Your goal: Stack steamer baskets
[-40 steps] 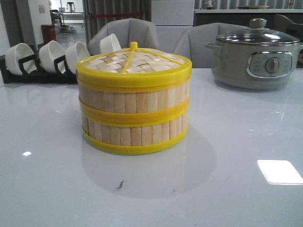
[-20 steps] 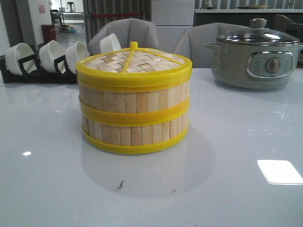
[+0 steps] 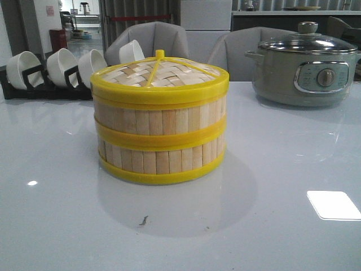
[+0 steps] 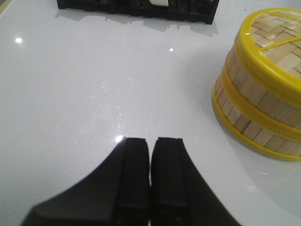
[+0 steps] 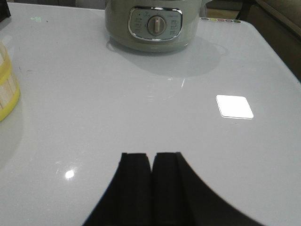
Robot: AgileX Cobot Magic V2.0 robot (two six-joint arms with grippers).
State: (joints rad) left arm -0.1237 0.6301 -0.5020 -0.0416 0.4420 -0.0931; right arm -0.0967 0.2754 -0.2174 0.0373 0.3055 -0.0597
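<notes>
Two steamer baskets (image 3: 159, 138) stand stacked one on the other at the middle of the white table, with slat walls, yellow rims and a woven lid (image 3: 159, 72) on top. The stack also shows in the left wrist view, the steamer baskets (image 4: 263, 101) off to one side. A sliver of the steamer baskets (image 5: 7, 89) shows at the edge of the right wrist view. My left gripper (image 4: 151, 141) is shut with nothing in it, well apart from the stack. My right gripper (image 5: 151, 157) is shut and empty over bare table. Neither gripper appears in the front view.
A grey-green electric pot (image 3: 304, 70) with a glass lid stands at the back right, seen too as the pot (image 5: 155, 26). A black rack of white bowls (image 3: 53, 70) stands at the back left; the rack (image 4: 136, 9) is far ahead of my left gripper. Chairs stand behind the table.
</notes>
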